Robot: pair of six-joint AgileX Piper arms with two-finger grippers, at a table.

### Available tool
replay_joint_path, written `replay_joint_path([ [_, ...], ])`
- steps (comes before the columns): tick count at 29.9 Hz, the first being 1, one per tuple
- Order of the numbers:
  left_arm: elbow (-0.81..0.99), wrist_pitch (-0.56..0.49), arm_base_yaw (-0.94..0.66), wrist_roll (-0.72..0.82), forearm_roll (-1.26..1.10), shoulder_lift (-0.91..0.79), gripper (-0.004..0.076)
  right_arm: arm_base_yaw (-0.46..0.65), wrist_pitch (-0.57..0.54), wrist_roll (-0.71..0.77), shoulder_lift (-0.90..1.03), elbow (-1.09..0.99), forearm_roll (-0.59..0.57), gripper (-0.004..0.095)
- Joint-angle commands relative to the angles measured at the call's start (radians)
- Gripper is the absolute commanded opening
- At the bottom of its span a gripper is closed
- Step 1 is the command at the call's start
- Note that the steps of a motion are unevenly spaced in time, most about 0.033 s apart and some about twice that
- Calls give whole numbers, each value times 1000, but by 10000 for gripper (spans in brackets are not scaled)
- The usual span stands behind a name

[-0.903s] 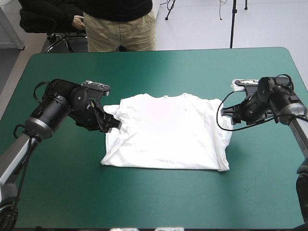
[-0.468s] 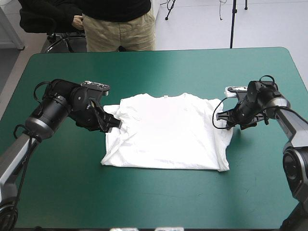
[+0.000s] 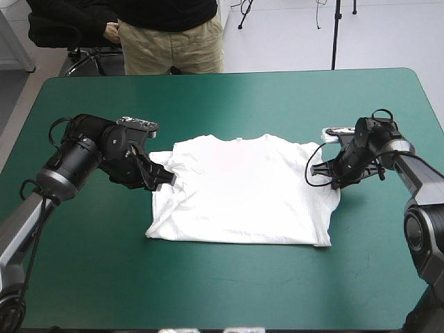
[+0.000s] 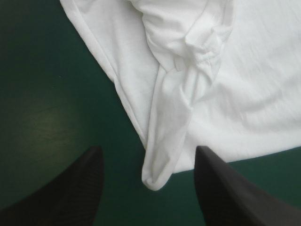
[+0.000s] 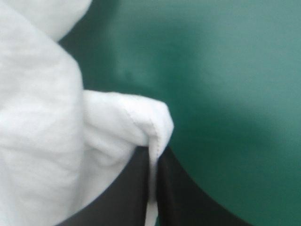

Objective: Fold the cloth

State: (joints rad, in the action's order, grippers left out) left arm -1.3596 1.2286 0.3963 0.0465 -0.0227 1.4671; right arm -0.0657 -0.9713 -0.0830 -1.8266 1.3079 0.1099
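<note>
shirt (image 3: pixel 239 191): flat on desk (image 3: pixel 229 291), spanning left claw (image 4: pixel 148 153) to right claw (image 5: pixel 153 155) | right claw: pinched tight on the hem | left claw: wide open, sleeve tip (image 4: pixel 155 176) lying loose on the desk well below its fingers (image 4: pixel 75 188) | how: we'd lower left onto that tip, close fully, then lift both sides evenly so nothing skews.

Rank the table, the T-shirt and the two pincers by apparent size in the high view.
1. table
2. T-shirt
3. left pincer and right pincer: both are small and partly hidden at the shirt's edges, too alike to rank.
</note>
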Motion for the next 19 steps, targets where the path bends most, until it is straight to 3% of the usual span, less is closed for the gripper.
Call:
replay_joint_path([
  [1, -23, 18, 2, 12, -7, -41, 414, 3, -3, -17, 45, 29, 25, -17],
  [6, -23, 18, 2, 12, -7, -41, 414, 3, -31, -17, 81, 115, 29, -17],
  [11, -23, 17, 2, 12, -7, -41, 414, -13, -72, -44, 99, 241, 119, -17],
  [19, -23, 15, 2, 20, -5, -41, 414, -168, -81, -68, 79, 296, 170, -17],
])
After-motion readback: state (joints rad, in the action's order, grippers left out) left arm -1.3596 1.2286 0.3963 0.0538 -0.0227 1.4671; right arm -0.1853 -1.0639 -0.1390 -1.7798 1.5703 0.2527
